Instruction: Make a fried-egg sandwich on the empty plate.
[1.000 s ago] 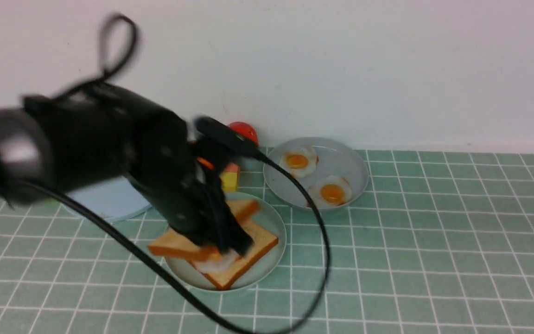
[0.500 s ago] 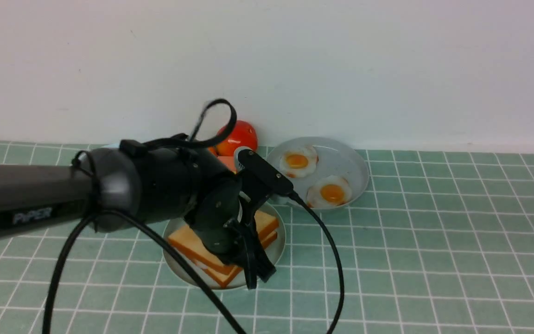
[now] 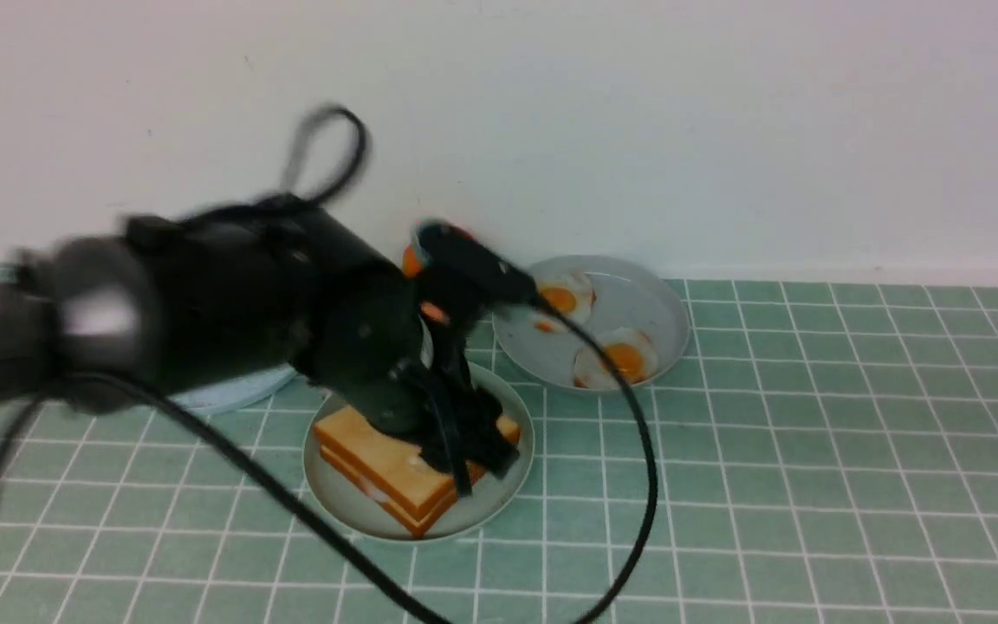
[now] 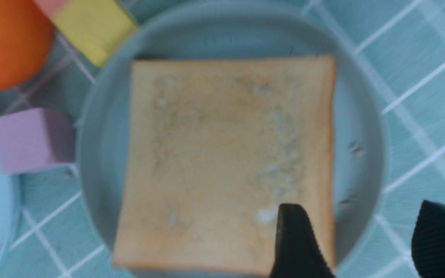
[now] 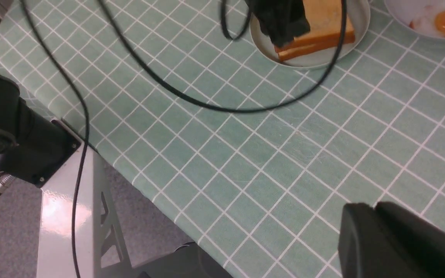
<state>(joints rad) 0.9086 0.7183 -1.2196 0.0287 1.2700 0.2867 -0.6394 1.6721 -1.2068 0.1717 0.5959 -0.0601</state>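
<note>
- The table (image 3: 811, 485) carries the plate (image 3: 486, 510) near its middle. A grey plate (image 3: 646, 295) with two spare eggs (image 3: 625, 360) stands just behind it.
- The left arm (image 3: 204, 321) reaches over the plate, and its black cable (image 3: 653, 485) hangs in a loop just beside the rim. I judge that a quick pull back can make the cable catch the rim and shift the plate.
- The sandwich (image 3: 382, 455) lies on the plate as two toast slices stacked. The egg between them is almost fully hidden.
- The left tool (image 4: 365, 247) has its jaws apart and clamps nothing. One finger (image 4: 296, 239) is over a corner of the top slice, and the other is outside the rim.
- The main risk is that this finger touches the slice and the arm moves sideways before it rises. Then the top slice can slide off the egg.
- The right tool (image 5: 400, 247) is well apart from the plate, jaws together, holding nothing.
</note>
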